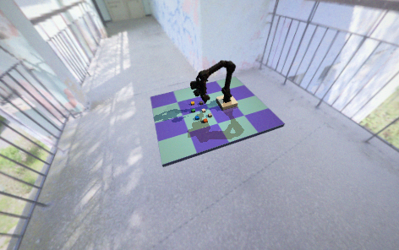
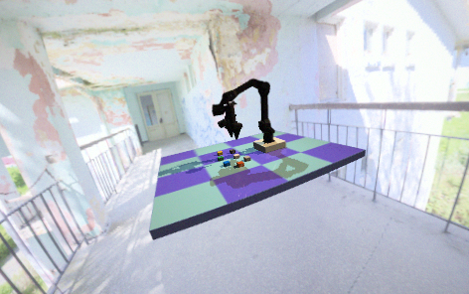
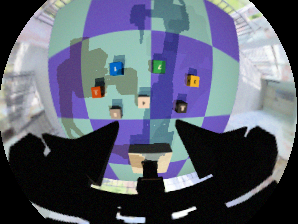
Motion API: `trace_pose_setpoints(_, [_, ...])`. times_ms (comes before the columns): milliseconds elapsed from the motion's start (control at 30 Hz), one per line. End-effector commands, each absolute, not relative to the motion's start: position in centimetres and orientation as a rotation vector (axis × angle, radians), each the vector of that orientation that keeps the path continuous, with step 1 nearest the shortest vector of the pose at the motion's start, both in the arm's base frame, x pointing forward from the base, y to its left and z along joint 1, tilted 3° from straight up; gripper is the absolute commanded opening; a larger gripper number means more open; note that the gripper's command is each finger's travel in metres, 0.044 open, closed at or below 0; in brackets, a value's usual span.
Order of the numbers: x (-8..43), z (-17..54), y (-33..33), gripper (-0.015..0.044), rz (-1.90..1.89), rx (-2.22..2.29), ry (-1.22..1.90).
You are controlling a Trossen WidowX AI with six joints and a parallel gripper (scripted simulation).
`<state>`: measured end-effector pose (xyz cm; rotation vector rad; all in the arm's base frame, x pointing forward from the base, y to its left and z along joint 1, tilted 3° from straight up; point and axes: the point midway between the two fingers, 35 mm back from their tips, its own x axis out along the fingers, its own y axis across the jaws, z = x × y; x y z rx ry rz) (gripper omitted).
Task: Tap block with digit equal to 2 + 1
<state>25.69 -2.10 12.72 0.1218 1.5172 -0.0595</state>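
Seven small blocks stand apart on the checkered table: blue (image 3: 116, 68) (image 1: 197, 117) (image 2: 227, 163), green (image 3: 159, 66) (image 1: 193, 111), yellow (image 3: 193, 80) (image 1: 193, 103) (image 2: 220, 153), orange (image 3: 97, 92) (image 1: 205, 121) (image 2: 240, 164), pale pink (image 3: 143, 102) (image 1: 203, 111), tan (image 3: 116, 112) (image 1: 210, 115) (image 2: 246, 159) and black (image 3: 181, 106) (image 1: 201, 103) (image 2: 232, 151). Their top faces carry marks in the wrist view, too blurred to read surely as digits. My gripper (image 3: 148, 123) is open and empty, pointing down above the table on the arm-base side of the blocks, touching none.
The checkered table top (image 1: 177, 149) (image 2: 189, 209) is purple and mint green. The arm's base (image 1: 227, 102) (image 2: 269, 145) (image 3: 150, 159) is a beige block behind the group. The pale pink block has the tan one and the black one on either side. Arm shadows cross the table.
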Motion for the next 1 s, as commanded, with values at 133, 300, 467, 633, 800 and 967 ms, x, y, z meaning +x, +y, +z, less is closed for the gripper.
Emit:
trace_pose_setpoints(133, [25.7,12.7,-2.0,0.04,-0.063,0.126,1.518])
trace_pose_setpoints(300, [25.7,12.8,-0.4,0.04,-0.062,0.127,1.518])
trace_pose_setpoints(467, [25.2,13.0,5.3,0.04,-0.057,0.132,1.519])
trace_pose_setpoints(633, [24.5,13.1,8.0,0.04,-0.055,0.134,1.519])
trace_pose_setpoints(800, [24.5,13.1,8.0,0.04,-0.055,0.134,1.519])
trace_pose_setpoints(967, [24.5,13.1,8.0,0.04,-0.055,0.134,1.519])
